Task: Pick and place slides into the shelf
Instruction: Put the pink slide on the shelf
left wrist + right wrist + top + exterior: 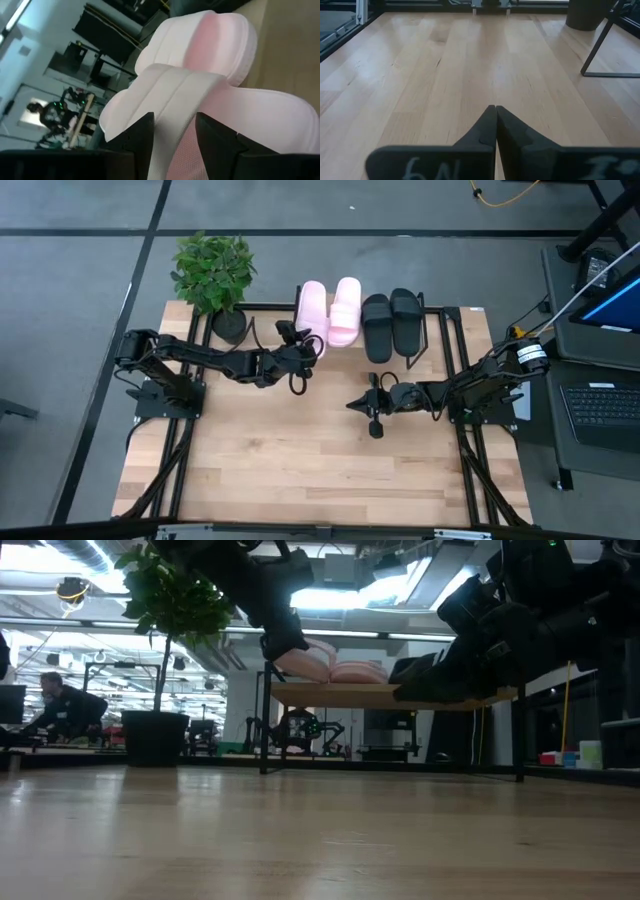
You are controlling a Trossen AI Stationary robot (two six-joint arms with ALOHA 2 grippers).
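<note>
Two pink slides (311,308) (346,310) and two black slides (390,325) lie side by side on the shelf (380,696) at the table's far side. My left gripper (312,343) stands open at the near end of the left pink slide (210,55). Its fingers are on either side of that slide's wide strap (175,85). That slide lies a little askew on the plank. My right gripper (352,404) is shut on nothing above the bare tabletop, right of the middle. My left gripper has the left pink slide's strap (172,107) between its two fingers (142,132). It comes nearly level from the table's left side. I cannot tell whether the fingers touch the strap. The slide's sole rests on the shelf's plank.
A potted plant (213,270) stands at the table's far left, beside the shelf's left leg (265,720). Bare wood (470,60) stretches in front of the shelf. A laptop (605,405) sits off the table's right side. A person (60,705) sits in the room beyond.
</note>
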